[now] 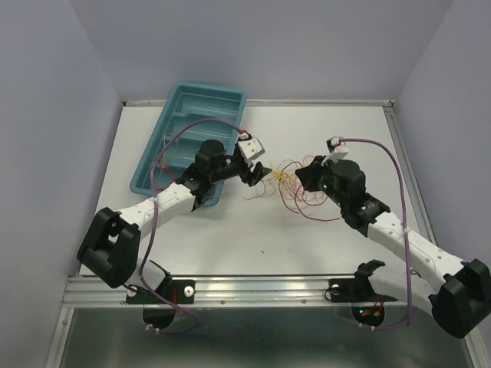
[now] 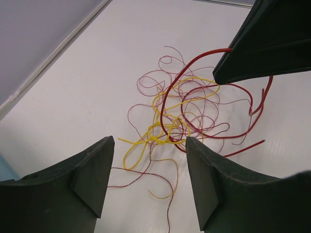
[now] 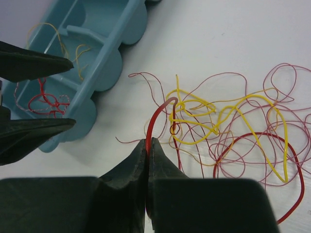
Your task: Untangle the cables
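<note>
The right gripper (image 3: 148, 143) has its fingers pressed together on a thick red wire (image 3: 154, 119), which arches up out of the pinch and curls over toward the table. That wire runs back into the cables (image 3: 228, 126), a loose heap of red and yellow loops lying on the white table (image 1: 230, 238), apart from the tray and to the right of it. The left gripper (image 2: 149, 143) hangs between the tray and the heap with its fingers spread wide and nothing between them, the yellow strands showing on the table below the gap. The tray is teal and split into compartments. A small red coil (image 3: 46, 102) lies in one compartment and thin yellow strands (image 3: 80, 53) lie in the next one.
</note>
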Tool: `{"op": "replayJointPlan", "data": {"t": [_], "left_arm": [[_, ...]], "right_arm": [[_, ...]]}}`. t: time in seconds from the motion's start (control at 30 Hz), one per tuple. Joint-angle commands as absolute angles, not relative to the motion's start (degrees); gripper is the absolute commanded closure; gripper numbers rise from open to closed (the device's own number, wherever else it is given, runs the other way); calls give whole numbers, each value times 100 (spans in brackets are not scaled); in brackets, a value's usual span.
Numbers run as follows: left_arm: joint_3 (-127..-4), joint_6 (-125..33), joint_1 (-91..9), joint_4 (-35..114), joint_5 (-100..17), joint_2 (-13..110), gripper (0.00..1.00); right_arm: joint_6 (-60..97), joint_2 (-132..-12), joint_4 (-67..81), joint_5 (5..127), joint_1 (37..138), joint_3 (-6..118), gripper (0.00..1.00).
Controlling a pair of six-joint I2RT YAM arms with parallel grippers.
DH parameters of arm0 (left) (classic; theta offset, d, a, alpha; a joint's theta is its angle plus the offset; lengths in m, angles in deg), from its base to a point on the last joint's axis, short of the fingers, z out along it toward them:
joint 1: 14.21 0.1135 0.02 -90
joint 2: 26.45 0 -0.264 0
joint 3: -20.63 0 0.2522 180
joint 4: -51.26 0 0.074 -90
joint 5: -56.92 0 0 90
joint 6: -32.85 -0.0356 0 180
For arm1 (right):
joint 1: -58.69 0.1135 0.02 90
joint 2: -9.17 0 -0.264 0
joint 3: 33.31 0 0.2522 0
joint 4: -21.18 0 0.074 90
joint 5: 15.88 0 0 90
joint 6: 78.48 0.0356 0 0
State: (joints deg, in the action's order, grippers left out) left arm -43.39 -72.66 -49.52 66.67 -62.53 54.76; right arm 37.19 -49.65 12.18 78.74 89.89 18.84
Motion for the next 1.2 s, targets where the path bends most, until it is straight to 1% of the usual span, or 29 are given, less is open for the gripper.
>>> {"op": "replayJointPlan", "data": {"t": [0.0, 0.17, 0.33, 0.43, 0.57, 0.6, 0.77, 0.9, 1.0, 1.07, 1.17], "left_arm": [[-4402, -7464, -5147, 7081, -6069, 5667, 29], [-4805, -7499, -5261, 6915, -5787, 6345, 29], [-5307, -7525, -5481, 6537, -5172, 7153, 29], [-5632, -7604, -5543, 6299, -5065, 7576, 32], [-5966, -7806, -5674, 6176, -5109, 7945, 41], [-5993, -7833, -5718, 6167, -5127, 8033, 41], [-6020, -8017, -5894, 6088, -5206, 8104, 40], [-5704, -8210, -5903, 6131, -5443, 7859, 41], [-5205, -8543, -5903, 6412, -5636, 7639, 36], [-5045, -8650, -5912, 6509, -5759, 7463, 35], [-5158, -8668, -5965, 6527, -5690, 7497, 35]], "right_arm": [[3586, -4630, 1577, 7807, 9024, 1763, 99], [3780, -4023, 1419, 8702, 9024, 1623, 99], [3780, -3259, 1393, 9011, 9024, 1412, 100], [3789, -3231, 1357, 9064, 9024, 1411, 99], [3833, -3336, 1331, 9012, 9024, 1455, 99], [3841, -3345, 1331, 9012, 9024, 1464, 99], [3859, -3319, 1314, 9020, 9024, 1455, 100], [3850, -3284, 1305, 9100, 9024, 1438, 100], [3859, -3284, 1305, 9135, 9024, 1412, 99], [3868, -3284, 1305, 9100, 9024, 1420, 99], [3885, -3319, 1305, 9073, 9024, 1420, 100]]}}
